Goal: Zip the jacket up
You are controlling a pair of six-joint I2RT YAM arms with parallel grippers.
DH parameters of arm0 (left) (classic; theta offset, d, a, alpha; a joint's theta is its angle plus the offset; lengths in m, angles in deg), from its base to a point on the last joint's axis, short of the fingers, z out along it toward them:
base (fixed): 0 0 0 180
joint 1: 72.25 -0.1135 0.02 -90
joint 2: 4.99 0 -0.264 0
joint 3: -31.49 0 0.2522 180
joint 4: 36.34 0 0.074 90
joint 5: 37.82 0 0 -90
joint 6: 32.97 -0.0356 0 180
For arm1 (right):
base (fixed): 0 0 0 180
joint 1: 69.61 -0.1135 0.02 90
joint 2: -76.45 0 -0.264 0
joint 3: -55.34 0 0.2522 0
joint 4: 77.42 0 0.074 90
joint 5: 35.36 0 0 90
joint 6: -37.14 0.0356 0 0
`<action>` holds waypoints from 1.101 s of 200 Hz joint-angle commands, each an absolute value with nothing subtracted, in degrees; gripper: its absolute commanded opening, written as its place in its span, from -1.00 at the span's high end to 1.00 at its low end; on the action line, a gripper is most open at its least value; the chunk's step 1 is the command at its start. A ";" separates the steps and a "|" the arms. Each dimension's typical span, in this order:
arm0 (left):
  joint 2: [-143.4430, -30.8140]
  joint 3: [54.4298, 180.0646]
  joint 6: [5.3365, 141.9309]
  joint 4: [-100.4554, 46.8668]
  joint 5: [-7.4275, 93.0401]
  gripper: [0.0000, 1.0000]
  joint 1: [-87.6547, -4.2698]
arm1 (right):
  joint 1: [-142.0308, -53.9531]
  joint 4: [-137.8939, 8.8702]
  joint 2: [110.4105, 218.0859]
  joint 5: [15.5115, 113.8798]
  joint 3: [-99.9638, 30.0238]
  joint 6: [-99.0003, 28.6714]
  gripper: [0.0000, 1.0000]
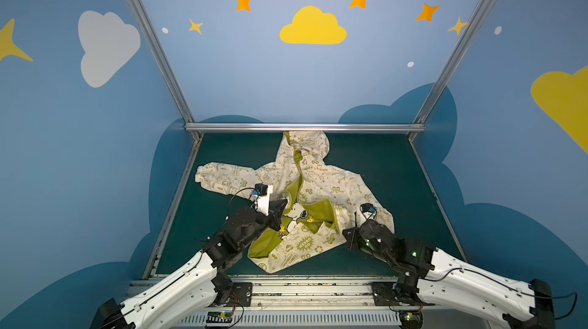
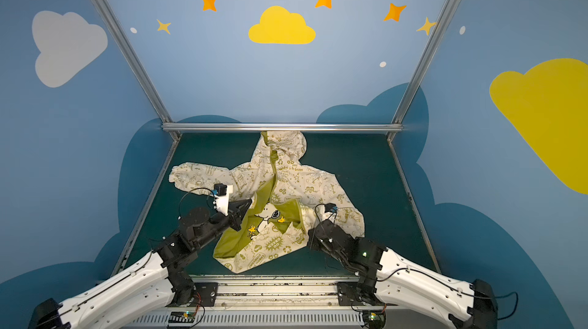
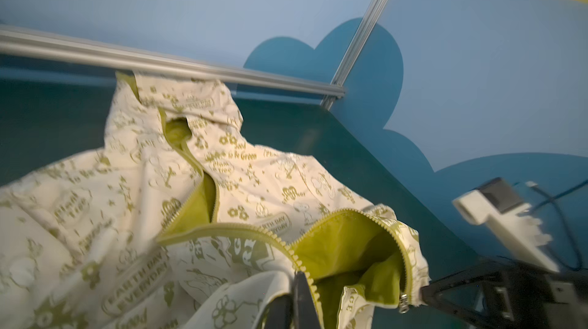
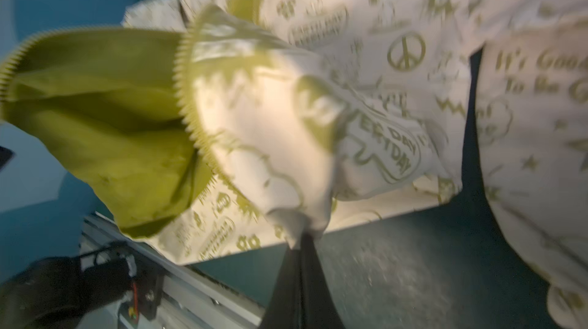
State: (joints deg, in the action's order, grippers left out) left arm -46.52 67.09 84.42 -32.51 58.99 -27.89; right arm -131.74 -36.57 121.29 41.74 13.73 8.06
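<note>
The jacket (image 1: 321, 181) (image 2: 296, 181) lies on the dark green table (image 1: 381, 165), hood at the back, front unzipped, olive lining showing. My left gripper (image 1: 284, 204) (image 2: 249, 204) (image 3: 300, 275) is shut on the edge of one front panel, right beside its zipper teeth. My right gripper (image 1: 345, 232) (image 2: 310, 235) (image 4: 305, 235) is shut on a pinch of cream fabric at the other front panel's lower edge. In the left wrist view the metal zipper slider (image 3: 403, 302) hangs at that panel's corner, close to the right gripper's tip. Both held panels are lifted off the table.
An aluminium rail (image 1: 305, 127) runs along the back of the table, and the hood touches it. Slanted frame posts (image 1: 152, 41) rise at the back corners. A metal rail (image 1: 302, 286) carries both arm bases at the front. One sleeve (image 1: 219, 178) stretches left.
</note>
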 commanded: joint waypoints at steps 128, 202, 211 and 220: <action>-48.00 65.18 94.81 -25.88 65.01 0.94 -21.78 | -128.66 -66.66 131.22 73.89 23.48 12.58 1.00; -49.92 66.81 93.54 -24.40 60.09 0.94 -27.57 | -123.63 -58.97 139.11 77.22 21.53 12.69 1.00; -50.91 67.39 93.51 -24.14 59.37 0.94 -27.60 | -124.18 -55.57 139.05 76.21 20.40 11.46 0.78; -52.05 67.72 93.60 -24.11 58.90 0.94 -27.55 | -124.90 -51.41 138.79 74.27 18.37 9.53 0.51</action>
State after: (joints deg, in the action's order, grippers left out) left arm -50.07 65.45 94.37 -24.81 61.37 -27.30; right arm -123.87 -62.65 139.01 76.71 22.82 13.70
